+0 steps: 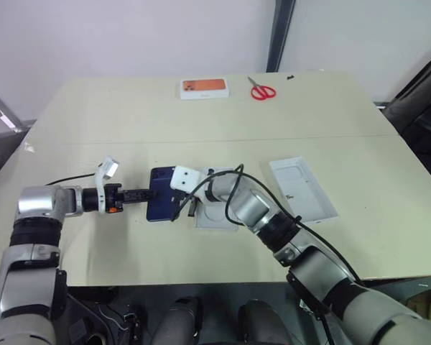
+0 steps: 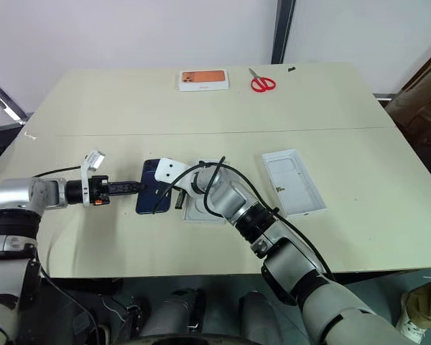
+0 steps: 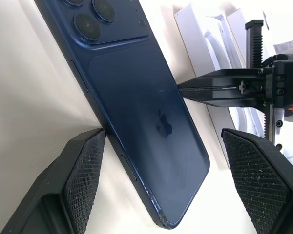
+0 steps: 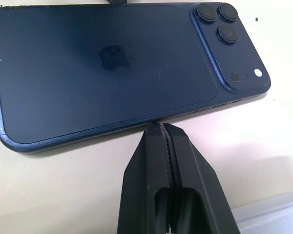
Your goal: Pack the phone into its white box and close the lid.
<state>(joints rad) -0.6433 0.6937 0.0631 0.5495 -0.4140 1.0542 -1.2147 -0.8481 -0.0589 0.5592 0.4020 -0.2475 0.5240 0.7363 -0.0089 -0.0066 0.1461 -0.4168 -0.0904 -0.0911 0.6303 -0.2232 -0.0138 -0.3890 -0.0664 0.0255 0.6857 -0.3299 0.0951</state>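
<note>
The phone (image 1: 160,194) lies back-up on the cream bench (image 1: 129,122), near the front edge and a little left of the middle, its camera cluster toward the far end; its dark navy back shows plainly in both wrist views.

The left hand (image 1: 145,195) reaches in from the left with its two black fingers (image 3: 83,170) spread wide, one on either side of the phone's near end (the left-hand pad sits right against the phone's long edge, the other stands clear of it); it has hold of nothing.

The right hand (image 4: 162,127) comes in from the right, its fingers pressed tight together with nothing between them; their joined tip meets the phone's long side edge, about midway along.

The white box (image 1: 217,215) rests on the bench just to the right of the phone, largely under the right arm, with a cable looping over it; whether it touches the phone I cannot tell.

The lid (image 1: 303,188) lies open-side up further right, well apart from the phone.

At the far edge of the bench sit an orange-topped white box (image 1: 203,88) and, near it to the right, a pair of red-handled scissors (image 1: 262,91).
</note>
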